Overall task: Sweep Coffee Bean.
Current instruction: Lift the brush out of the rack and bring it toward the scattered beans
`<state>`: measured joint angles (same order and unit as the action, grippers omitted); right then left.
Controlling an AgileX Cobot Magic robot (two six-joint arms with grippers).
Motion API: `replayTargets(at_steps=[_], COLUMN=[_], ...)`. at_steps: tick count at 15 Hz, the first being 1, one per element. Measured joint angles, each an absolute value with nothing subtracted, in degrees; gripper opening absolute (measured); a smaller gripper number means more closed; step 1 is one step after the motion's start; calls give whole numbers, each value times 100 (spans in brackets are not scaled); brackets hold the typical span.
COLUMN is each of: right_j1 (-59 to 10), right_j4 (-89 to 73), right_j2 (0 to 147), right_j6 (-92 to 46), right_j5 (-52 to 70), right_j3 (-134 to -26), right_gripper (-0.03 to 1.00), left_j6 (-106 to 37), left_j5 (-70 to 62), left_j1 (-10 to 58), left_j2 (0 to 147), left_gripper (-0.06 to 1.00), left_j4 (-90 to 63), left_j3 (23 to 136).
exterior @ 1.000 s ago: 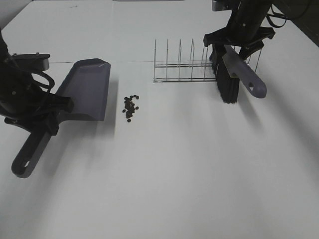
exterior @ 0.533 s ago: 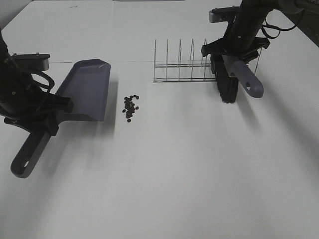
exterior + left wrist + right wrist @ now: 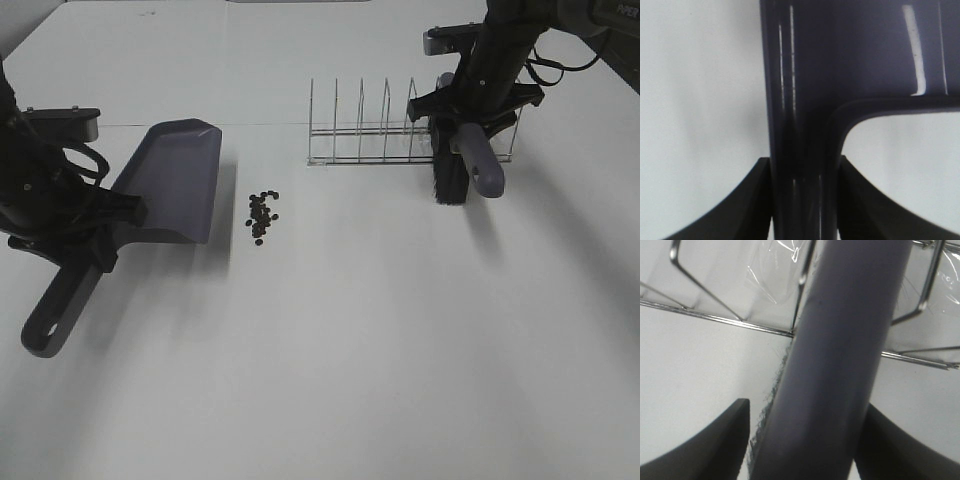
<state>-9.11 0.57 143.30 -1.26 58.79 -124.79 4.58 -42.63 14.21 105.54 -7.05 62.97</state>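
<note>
The coffee beans [image 3: 262,216] lie in a small dark cluster on the white table, just right of the grey-purple dustpan [image 3: 178,178]. My left gripper [image 3: 88,238] is shut on the dustpan's handle [image 3: 801,175], with the pan's mouth facing the beans. My right gripper [image 3: 470,105] is shut on a grey-handled brush [image 3: 480,158] with black bristles [image 3: 447,178], held at the right end of the wire rack [image 3: 370,130]. In the right wrist view the brush handle [image 3: 840,365] fills the gap between the fingers.
The wire rack stands on the table behind the beans and to the right, with several upright prongs. Bare white table [image 3: 380,350] stretches toward the front.
My right gripper has swung the brush handle from slanting out to the right to nearly upright, closer to the rack. The left arm, dustpan and beans have not moved.
</note>
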Motion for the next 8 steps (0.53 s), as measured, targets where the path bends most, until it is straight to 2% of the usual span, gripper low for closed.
replayTargets(at_steps=[3, 6, 7, 8], right_j1=[-911, -911, -911, -911], right_j4=[57, 46, 52, 143], right_j2=[14330, 14209, 14123, 14009], right_j6=[-126, -132, -132, -92], right_j5=[6068, 6864, 6933, 6996], right_j3=[-12662, -13545, -13728, -13871], right_gripper=[51, 50, 37, 29], left_j6=[458, 458, 458, 458], left_j5=[-4263, -4274, -4274, -4274], left_j1=[1421, 1421, 1421, 1421], left_j2=[10554, 10554, 10554, 10554], left_gripper=[35, 35, 35, 35], left_j4=[-688, -688, -688, -688], left_j3=[6297, 6297, 6297, 6297])
